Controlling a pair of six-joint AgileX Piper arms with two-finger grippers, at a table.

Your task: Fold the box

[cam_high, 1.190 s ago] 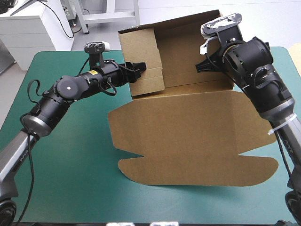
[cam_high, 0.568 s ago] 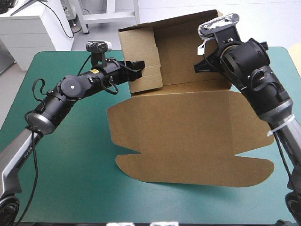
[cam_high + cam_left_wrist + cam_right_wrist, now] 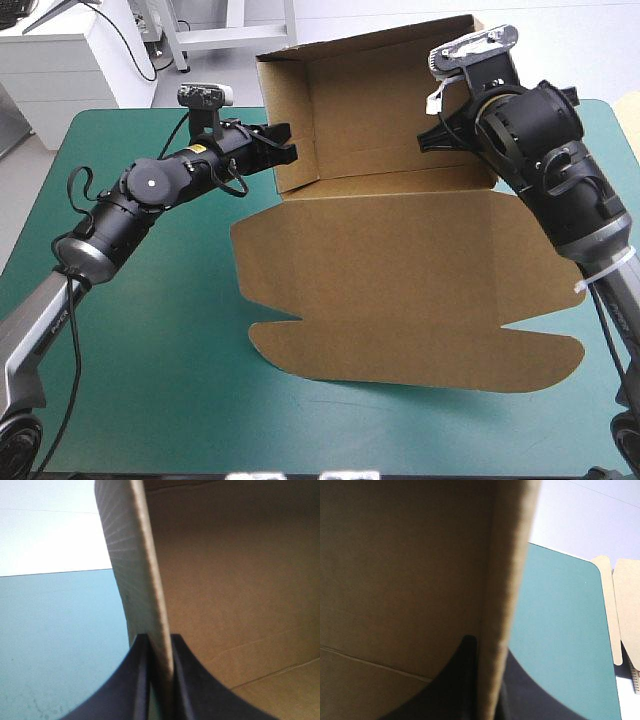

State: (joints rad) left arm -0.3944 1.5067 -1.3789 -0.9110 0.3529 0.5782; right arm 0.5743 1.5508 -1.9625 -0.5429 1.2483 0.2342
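Pinching the box by its raised side walls near the table's far edge, your left gripper and, seemingly, right gripper are clamped on board; hold both walls upright, keeping still.

No legible txt, brand or nr anywhere: box shows plain board, & small yellow sticker on left arm is too tiny to read.

Black round-jointed left arm, yellow label, bulkier black right arm, white tie.
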